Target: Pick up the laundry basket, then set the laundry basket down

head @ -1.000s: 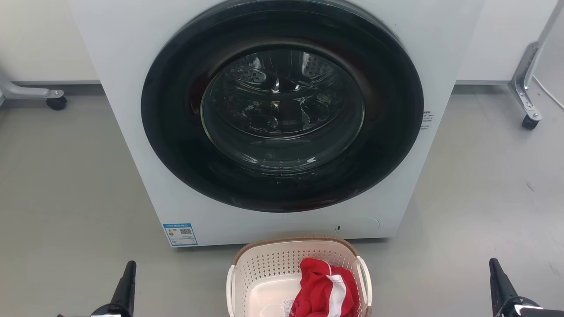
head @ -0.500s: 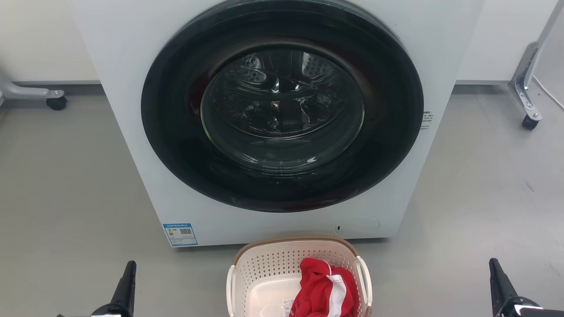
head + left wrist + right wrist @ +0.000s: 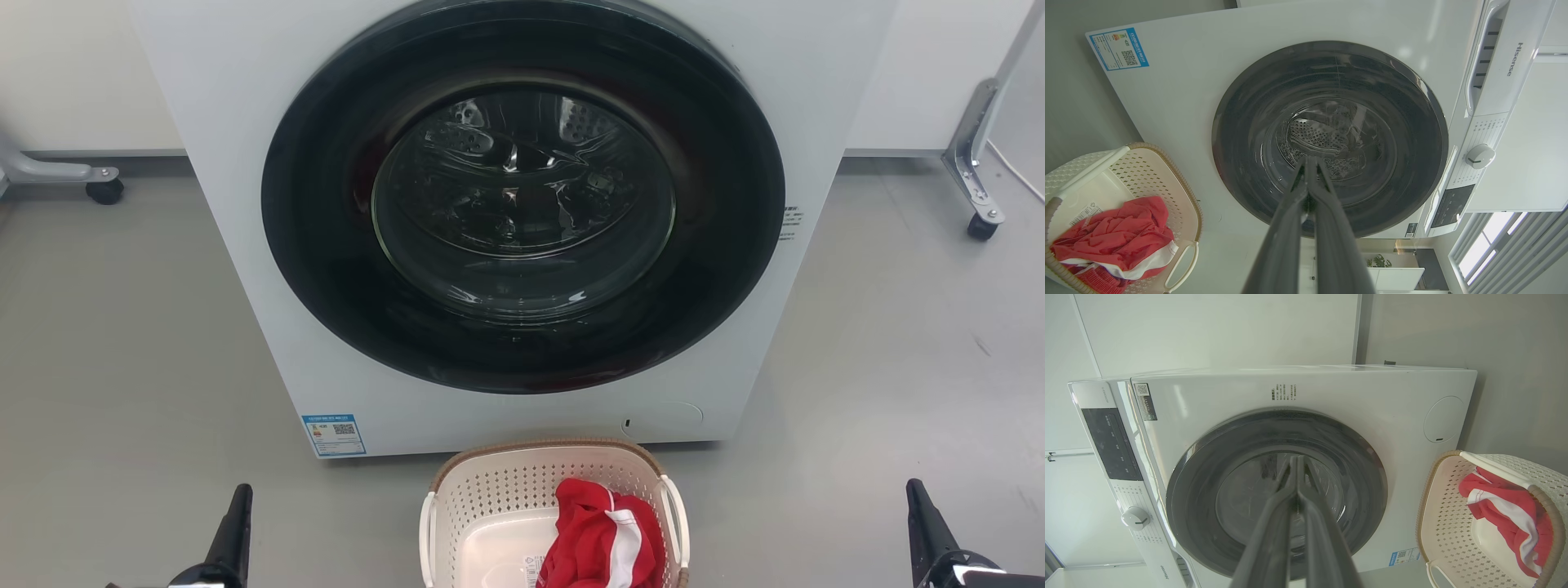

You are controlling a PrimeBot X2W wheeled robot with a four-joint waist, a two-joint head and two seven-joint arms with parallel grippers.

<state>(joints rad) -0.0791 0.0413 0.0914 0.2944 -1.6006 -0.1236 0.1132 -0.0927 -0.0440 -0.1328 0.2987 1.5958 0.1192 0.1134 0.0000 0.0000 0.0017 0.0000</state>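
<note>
one laundry basket [image 3: 506, 488], not held

it sits on the grey floor [image 3: 122, 343] just in front of one white washing machine [image 3: 237, 163], holding one red-and-white garment [image 3: 600, 535]. its two white handles are free. the left gripper [image 3: 241, 495] and right gripper [image 3: 914, 492] flank it, well apart, each with fingers pressed together.

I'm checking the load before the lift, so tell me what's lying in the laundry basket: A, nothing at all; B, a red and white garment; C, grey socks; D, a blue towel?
B: a red garment with a white band lies crumpled inside the laundry basket, toward its right side in the head view.
</note>
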